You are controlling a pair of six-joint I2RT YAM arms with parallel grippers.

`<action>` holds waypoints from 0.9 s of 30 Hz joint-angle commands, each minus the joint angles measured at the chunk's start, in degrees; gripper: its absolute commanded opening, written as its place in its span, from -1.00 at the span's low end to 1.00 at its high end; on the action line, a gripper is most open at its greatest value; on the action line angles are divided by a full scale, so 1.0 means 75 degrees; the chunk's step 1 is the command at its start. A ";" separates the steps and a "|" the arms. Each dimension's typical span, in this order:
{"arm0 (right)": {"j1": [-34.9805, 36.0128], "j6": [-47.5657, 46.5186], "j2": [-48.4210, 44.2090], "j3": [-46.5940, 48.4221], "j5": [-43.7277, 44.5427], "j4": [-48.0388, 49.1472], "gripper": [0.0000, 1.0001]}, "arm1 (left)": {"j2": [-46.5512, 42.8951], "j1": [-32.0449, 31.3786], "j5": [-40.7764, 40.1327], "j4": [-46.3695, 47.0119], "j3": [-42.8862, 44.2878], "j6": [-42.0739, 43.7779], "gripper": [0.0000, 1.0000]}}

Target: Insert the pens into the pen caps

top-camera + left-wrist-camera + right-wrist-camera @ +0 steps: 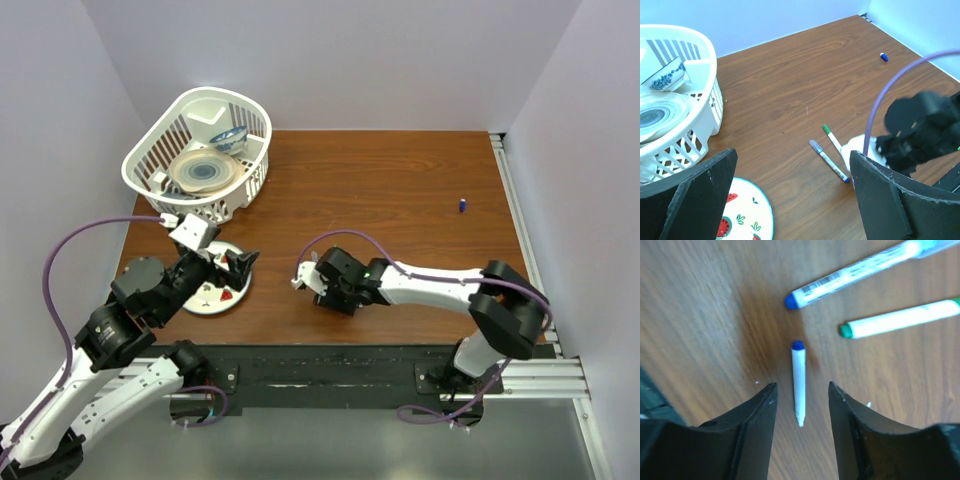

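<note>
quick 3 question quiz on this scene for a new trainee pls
1. True or false: the right gripper is clamped on the pen between its fingers.
2. The lone cap far out on the table is: A green, B blue, C red.
3. How many pens does the right wrist view show?
Key: 1 false, it lies free between open jaws; 2 B; 3 three.
</note>
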 commanded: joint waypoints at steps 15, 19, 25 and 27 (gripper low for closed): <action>-0.2840 0.5958 -0.3801 0.0497 0.3450 0.0828 0.36 | 0.5397 -0.0498 0.2048 0.0220 0.0855 0.2790 0.75; -0.2875 0.6333 -0.3778 0.1504 0.4573 -0.0973 0.53 | 0.6678 -0.0907 0.3045 0.0572 0.0936 0.3937 0.55; -0.2911 0.6673 -0.4712 0.1718 0.4415 -0.1052 0.53 | 0.7956 -0.1388 0.3538 0.1029 0.1229 0.5203 0.51; -0.2911 0.6802 -0.5030 0.1484 0.4133 -0.0816 0.50 | 0.8284 -0.1458 0.3503 0.1123 0.1393 0.5439 0.51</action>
